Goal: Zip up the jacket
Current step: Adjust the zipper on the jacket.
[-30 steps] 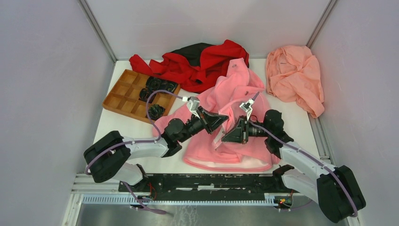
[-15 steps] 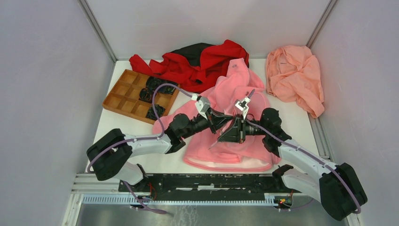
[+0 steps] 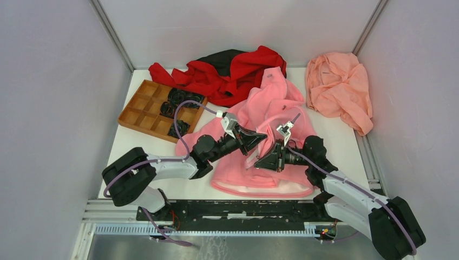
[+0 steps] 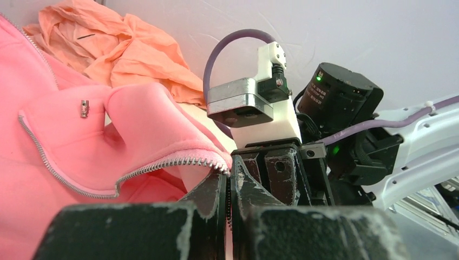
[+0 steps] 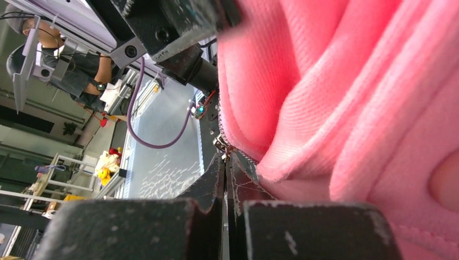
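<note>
The pink jacket [image 3: 273,111] lies in the middle of the table, hem toward me, its front open. My left gripper [image 3: 263,137] is over its middle, shut on the zipper edge. In the left wrist view the metal zipper teeth [image 4: 162,164] run right into the left gripper [image 4: 228,174]. My right gripper [image 3: 253,162] sits just in front of it, close by. In the right wrist view the right gripper [image 5: 224,160] is shut on the small metal zipper slider [image 5: 221,143], and the pink fleece [image 5: 346,108] fills the right side.
A red-and-black garment [image 3: 233,70] lies behind the jacket. A salmon cloth [image 3: 338,89] is bunched at the back right. An orange compartment tray [image 3: 142,108] with black parts stands at the left. Grey walls enclose three sides.
The left gripper stayed nearly still with the zipper edge. The right gripper moved in toward the left one, then dropped a little nearer and lower. Both stayed shut.
</note>
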`<act>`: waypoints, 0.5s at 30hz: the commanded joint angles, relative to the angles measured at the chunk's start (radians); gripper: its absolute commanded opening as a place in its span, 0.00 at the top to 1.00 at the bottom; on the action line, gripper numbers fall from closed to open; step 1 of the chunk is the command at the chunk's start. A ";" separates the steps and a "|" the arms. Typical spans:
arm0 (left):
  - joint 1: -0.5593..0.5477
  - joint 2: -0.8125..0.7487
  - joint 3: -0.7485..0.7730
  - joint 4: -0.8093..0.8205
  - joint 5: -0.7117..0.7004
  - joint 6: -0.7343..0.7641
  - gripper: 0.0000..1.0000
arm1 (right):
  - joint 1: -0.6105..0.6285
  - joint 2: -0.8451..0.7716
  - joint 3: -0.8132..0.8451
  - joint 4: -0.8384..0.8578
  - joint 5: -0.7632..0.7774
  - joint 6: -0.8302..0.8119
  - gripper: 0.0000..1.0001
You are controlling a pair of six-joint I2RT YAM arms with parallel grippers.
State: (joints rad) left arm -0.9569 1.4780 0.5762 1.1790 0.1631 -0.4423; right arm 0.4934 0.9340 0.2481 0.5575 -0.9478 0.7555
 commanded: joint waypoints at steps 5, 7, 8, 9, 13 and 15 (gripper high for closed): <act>0.005 0.019 0.060 0.163 0.032 -0.034 0.98 | 0.023 0.103 0.091 0.388 -0.137 0.276 1.00; -0.001 0.039 0.050 0.164 0.034 -0.041 0.98 | 0.046 0.134 0.109 0.397 -0.127 0.275 1.00; -0.001 0.050 0.047 0.175 0.033 -0.049 0.98 | 0.060 0.141 0.107 0.393 -0.124 0.264 1.00; -0.002 0.062 0.047 0.189 0.034 -0.055 0.98 | 0.072 0.146 0.104 0.374 -0.127 0.241 1.00; 0.003 0.088 0.063 0.204 0.037 -0.063 0.98 | 0.098 0.134 0.069 0.244 -0.142 0.134 1.00; 0.020 0.099 0.072 0.228 0.043 -0.091 0.98 | 0.101 0.117 0.049 0.161 -0.144 0.071 1.00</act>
State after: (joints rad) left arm -0.9516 1.5513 0.5919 1.2964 0.1986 -0.4873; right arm 0.5446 1.0733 0.3225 0.8207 -1.0153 0.9333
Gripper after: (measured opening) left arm 0.045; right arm 0.007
